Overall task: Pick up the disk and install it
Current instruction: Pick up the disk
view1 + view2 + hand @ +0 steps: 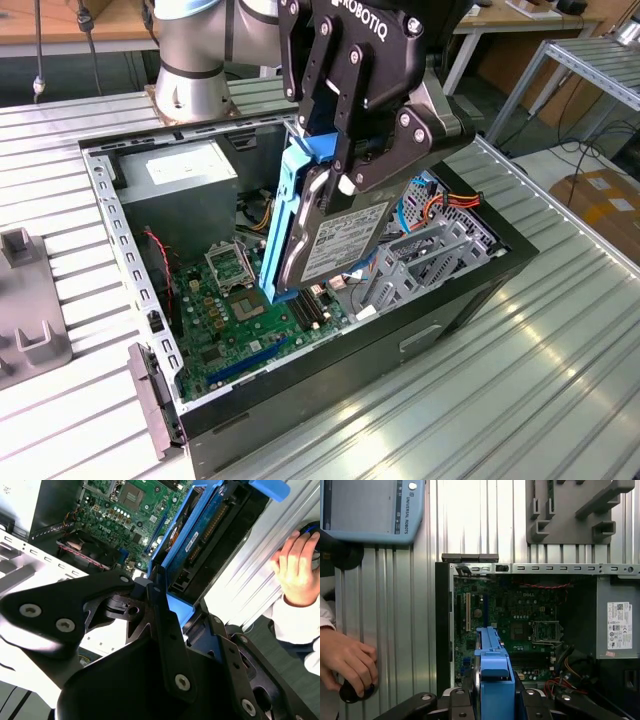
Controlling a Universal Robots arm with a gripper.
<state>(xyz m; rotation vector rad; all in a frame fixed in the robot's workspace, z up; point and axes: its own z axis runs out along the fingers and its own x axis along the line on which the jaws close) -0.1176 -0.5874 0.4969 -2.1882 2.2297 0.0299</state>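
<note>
exterior view, hand (pixel 335 185) w/ disk (pixel 342 243), above pc case (pixel 452 318)

Computer case (pixel 430 335) on slatted table (pixel 520 400)

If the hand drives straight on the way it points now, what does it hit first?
Probably the motherboard, via the disk clamped in the hand; the disk's lower end leads. Depth is unclear.

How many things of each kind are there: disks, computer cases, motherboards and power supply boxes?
Disk, held in the hand: 1
Computer case: 1
Motherboard: 1
Power supply box: 1
Total: 4
</note>
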